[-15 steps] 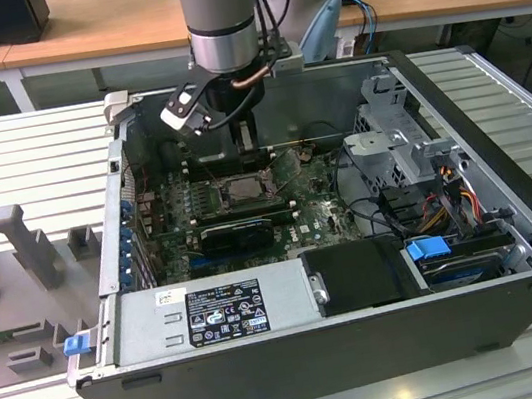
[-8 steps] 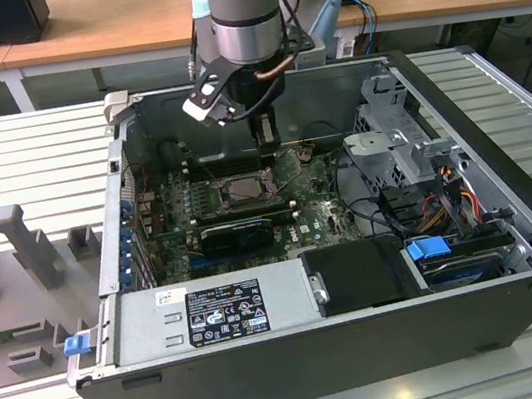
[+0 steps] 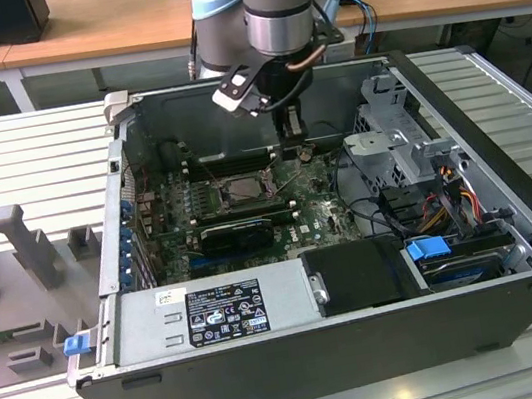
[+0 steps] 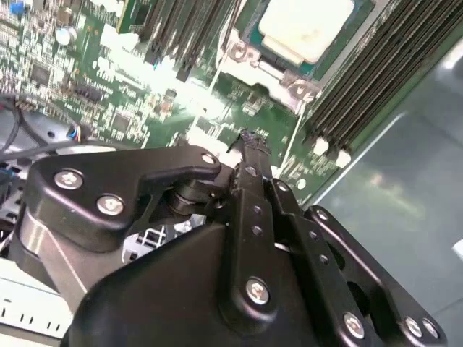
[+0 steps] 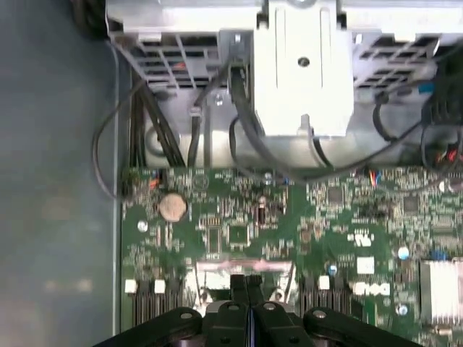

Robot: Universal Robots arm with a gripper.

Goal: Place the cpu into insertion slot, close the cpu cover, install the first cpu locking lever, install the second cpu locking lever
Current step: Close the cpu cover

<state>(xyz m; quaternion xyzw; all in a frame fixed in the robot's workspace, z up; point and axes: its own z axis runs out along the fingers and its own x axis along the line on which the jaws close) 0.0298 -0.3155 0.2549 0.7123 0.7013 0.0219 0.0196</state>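
One gripper (image 3: 296,146) hangs at two o'clock from the slot (image 3: 235,192) in the exterior view. In the second wrist view the cpu (image 4: 307,27) lies flat in the slot, so placing looks done and closing the cover seems the step in hand, needing a light push. The fingers (image 4: 251,181) are pressed together, holding nothing. In the first wrist view they meet over the board (image 5: 239,231); cover and levers are hard to make out.

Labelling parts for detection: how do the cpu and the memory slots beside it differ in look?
The cpu is pale and square; the memory slots are black, long and narrow. The cpu is one flat piece; the memory slots are several parallel strips flanking it. Both sit on the green circuit board.
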